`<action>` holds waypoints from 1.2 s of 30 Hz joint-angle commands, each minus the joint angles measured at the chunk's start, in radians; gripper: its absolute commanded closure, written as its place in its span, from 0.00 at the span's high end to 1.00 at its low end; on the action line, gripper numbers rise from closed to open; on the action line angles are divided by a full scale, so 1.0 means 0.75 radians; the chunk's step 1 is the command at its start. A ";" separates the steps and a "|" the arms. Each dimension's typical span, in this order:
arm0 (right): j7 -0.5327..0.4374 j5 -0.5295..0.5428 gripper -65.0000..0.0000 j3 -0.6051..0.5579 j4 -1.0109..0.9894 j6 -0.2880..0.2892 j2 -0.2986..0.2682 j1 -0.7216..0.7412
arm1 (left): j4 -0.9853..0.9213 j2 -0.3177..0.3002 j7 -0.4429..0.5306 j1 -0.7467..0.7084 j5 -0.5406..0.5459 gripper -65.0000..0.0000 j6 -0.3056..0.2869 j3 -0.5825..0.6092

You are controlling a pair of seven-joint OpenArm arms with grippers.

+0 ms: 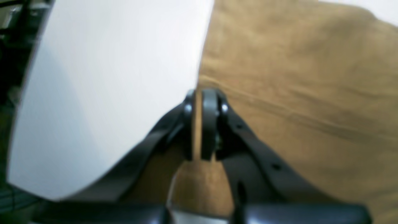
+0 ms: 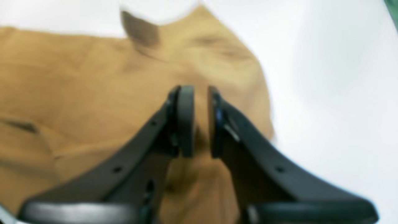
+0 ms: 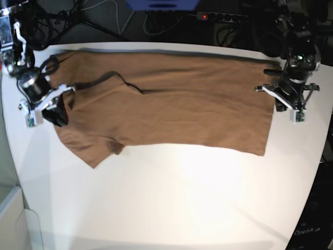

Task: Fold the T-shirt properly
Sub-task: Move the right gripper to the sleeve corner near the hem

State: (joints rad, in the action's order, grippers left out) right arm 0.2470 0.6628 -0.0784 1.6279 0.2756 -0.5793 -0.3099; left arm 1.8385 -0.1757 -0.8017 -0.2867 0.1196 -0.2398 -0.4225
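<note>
The tan-brown T-shirt [image 3: 171, 104] lies flat across the far half of the white table [image 3: 182, 198], neck end toward the left and hem toward the right. In the left wrist view my left gripper [image 1: 197, 93] is nearly shut above the T-shirt's edge, with nothing between the pads. In the base view the left gripper [image 3: 272, 94] sits at the shirt's right edge. My right gripper [image 2: 200, 90] hovers over the T-shirt [image 2: 77, 93] near a sleeve, its jaws a narrow gap apart with nothing pinched. That right gripper [image 3: 56, 112] is at the shirt's left end in the base view.
Bare white tabletop [image 1: 108, 77] runs beside the shirt's edge and fills the near half of the table. Beyond the far edge lie cables and a power strip [image 3: 218, 15]. The table's edge curves close behind each arm.
</note>
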 commanded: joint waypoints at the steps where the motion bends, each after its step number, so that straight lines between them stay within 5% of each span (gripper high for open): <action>1: 0.019 0.011 0.19 0.013 -0.013 0.016 -0.024 0.083 | 0.001 -0.018 0.014 0.044 -0.001 0.06 0.008 -0.004; 8: 0.273 0.009 0.28 -0.038 -0.377 0.180 -0.004 0.580 | -0.081 -0.037 -0.057 0.189 0.001 0.06 0.008 -0.006; 14: 0.287 0.009 0.53 -0.210 -0.727 0.354 0.027 0.860 | -0.081 -0.031 -0.057 0.193 0.001 0.06 0.008 -0.006; 20: 0.275 0.009 0.55 -0.330 -0.944 0.558 0.078 0.979 | -0.075 -0.035 -0.057 0.181 -0.005 0.06 0.008 -0.006; 36: -0.062 0.007 0.55 -0.647 -1.437 0.563 0.121 1.210 | -0.063 -0.035 -0.057 0.132 -0.009 0.06 0.008 -0.006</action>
State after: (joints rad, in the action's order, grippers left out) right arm 0.2081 0.6609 -0.5697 0.5388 0.6910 -0.4774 0.5652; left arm 1.7710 -0.1913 -0.8639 -0.1951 0.1089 -0.2359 -0.4229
